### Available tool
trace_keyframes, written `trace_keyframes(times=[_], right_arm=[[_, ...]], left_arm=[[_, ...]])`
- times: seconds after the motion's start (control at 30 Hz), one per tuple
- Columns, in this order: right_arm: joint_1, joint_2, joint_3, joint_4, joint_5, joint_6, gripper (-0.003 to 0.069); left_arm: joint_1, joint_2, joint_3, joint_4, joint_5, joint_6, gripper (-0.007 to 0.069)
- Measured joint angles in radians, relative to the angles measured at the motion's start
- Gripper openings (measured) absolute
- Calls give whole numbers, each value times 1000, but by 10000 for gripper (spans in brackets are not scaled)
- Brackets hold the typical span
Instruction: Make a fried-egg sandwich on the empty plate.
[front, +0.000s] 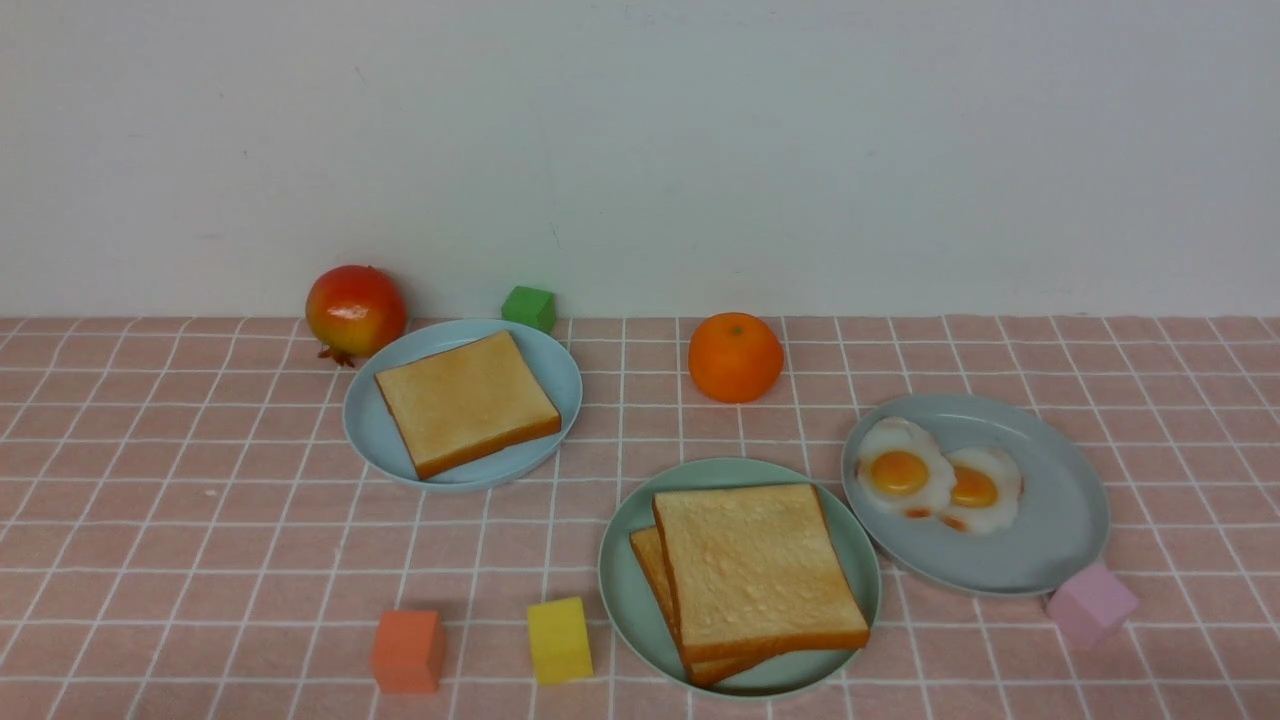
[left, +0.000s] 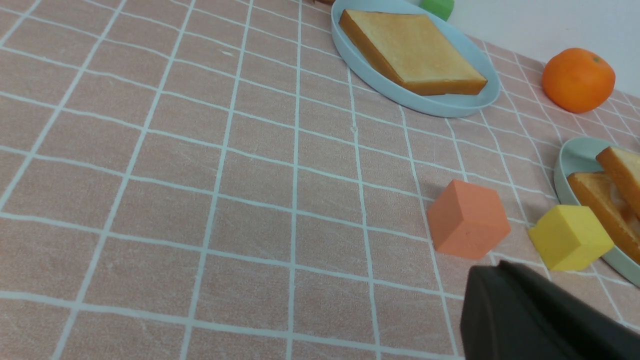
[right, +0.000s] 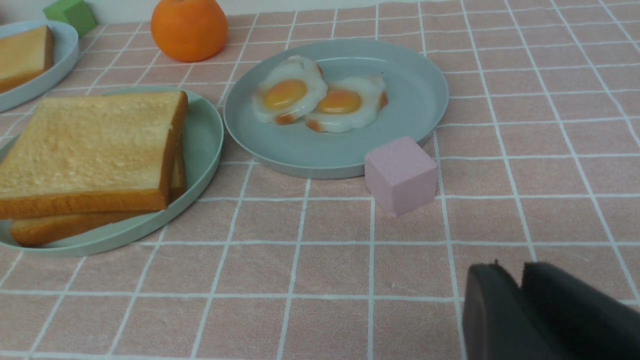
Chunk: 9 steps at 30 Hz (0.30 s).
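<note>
On the mint-green plate (front: 625, 590), near the bench's front edge, sits the fried-egg sandwich (front: 750, 575), its top slice skewed over the lower one. Just beside it, a grey-blue plate (front: 1050, 520) carries two fried eggs (front: 940, 482). The left gripper (left: 500, 280) is clenched on nothing; whether the right gripper (right: 520, 280) is released or clenched cannot be told.

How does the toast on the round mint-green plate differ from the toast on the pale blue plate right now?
The round mint-green plate holds two square golden-brown toast slices stacked slightly askew; the pale blue plate holds a single toast slice. In the left wrist view something pale shows between the stacked slices; the single slice has nothing on it. The stack sits nearer the robot. All slices look alike, with darker crusts.
</note>
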Motion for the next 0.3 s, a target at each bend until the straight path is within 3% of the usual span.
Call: trace_keyframes(times=[0.3], right_arm=[[0, 0, 0, 0, 0, 0, 136]], left_arm=[[0, 0, 0, 0, 0, 0, 35]])
